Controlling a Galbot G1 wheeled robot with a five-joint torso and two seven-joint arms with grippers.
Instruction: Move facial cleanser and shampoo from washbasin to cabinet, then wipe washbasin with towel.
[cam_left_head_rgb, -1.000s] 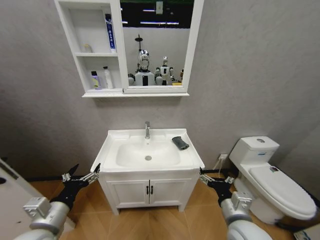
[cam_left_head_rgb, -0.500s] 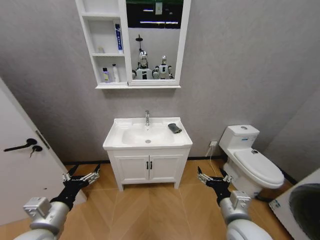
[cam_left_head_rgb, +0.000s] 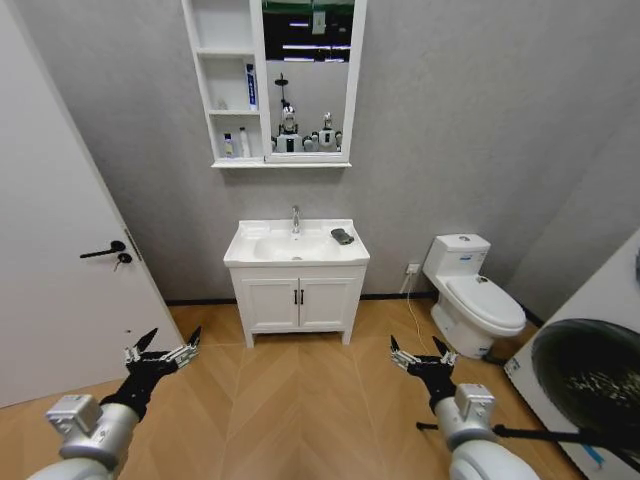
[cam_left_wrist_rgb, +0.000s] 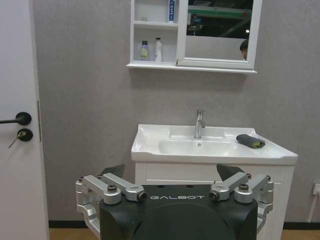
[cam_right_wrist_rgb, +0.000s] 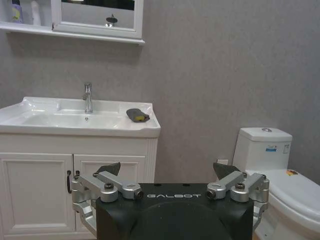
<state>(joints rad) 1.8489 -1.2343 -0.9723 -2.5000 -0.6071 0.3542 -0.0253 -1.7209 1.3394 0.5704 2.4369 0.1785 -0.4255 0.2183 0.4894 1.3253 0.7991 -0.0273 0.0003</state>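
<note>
The white washbasin (cam_left_head_rgb: 262, 256) stands against the far wall, with the dark folded towel (cam_left_head_rgb: 343, 236) lying on its top to the right of the tap. Above it hangs the cabinet (cam_left_head_rgb: 232, 160) joined to a mirror. Two small bottles (cam_left_head_rgb: 236, 146) stand on its lower shelf and a blue and white tube (cam_left_head_rgb: 250, 85) on the shelf above. I cannot tell which is the facial cleanser or the shampoo. My left gripper (cam_left_head_rgb: 160, 353) and right gripper (cam_left_head_rgb: 420, 355) hang open and empty low over the floor, well short of the washbasin (cam_left_wrist_rgb: 150, 146) (cam_right_wrist_rgb: 30, 117). The wrist views show the towel (cam_left_wrist_rgb: 250, 141) (cam_right_wrist_rgb: 137, 115) beyond the left gripper (cam_left_wrist_rgb: 172, 172) and the right gripper (cam_right_wrist_rgb: 166, 169).
A white door (cam_left_head_rgb: 60, 250) with a black handle stands to the left. A white toilet (cam_left_head_rgb: 470, 300) sits right of the basin, and a machine with a dark round drum (cam_left_head_rgb: 590, 370) is at the near right. Bare wood floor (cam_left_head_rgb: 300, 400) lies between me and the two-door cupboard (cam_left_head_rgb: 297, 300).
The camera has backed away from the washbasin, so it looks smaller and farther. The door and the machine at the right have come into the picture. Both grippers keep their pose.
</note>
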